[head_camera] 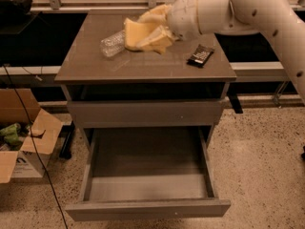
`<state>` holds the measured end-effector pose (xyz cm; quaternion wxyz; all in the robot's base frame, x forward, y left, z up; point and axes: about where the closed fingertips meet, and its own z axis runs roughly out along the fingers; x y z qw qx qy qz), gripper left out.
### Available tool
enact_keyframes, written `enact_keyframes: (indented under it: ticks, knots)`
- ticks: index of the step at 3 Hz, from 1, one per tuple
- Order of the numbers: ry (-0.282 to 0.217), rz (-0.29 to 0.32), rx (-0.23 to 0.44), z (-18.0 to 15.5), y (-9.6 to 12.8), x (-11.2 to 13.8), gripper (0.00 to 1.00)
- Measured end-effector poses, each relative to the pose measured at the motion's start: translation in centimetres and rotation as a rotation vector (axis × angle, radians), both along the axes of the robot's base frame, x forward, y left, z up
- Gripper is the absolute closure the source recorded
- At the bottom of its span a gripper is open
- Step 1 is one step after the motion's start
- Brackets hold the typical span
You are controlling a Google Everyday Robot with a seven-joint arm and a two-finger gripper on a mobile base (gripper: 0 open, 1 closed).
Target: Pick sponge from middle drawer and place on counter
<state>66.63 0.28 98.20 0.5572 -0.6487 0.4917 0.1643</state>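
My gripper (pixel 145 31) is over the back middle of the counter (pixel 143 66), with the white arm reaching in from the upper right. It is shut on the pale-yellow sponge (pixel 135 32), which it holds a little above the glossy top, right beside the clear plastic bottle (pixel 110 44). The yellowish fingers (pixel 156 14) clasp the sponge from above and below. The middle drawer (pixel 147 208) is pulled out wide below, and its flat grey floor is bare.
A dark snack packet (pixel 200 55) lies on the counter's right side. An open cardboard box (pixel 26 144) with green things stands on the terrazzo floor at the left, with a black cable (pixel 28 128) hanging beside it. A dark shelf runs behind the cabinet.
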Motion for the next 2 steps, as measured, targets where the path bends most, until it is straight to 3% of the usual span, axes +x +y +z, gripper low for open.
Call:
enact_keyframes:
  ticks: [1,2]
  knots:
    - [-0.033,-0.052,-0.015,0.5,-0.4,5.1,1.00]
    - [-0.029,-0.098,0.007,-0.1,-1.9,8.5,1.00]
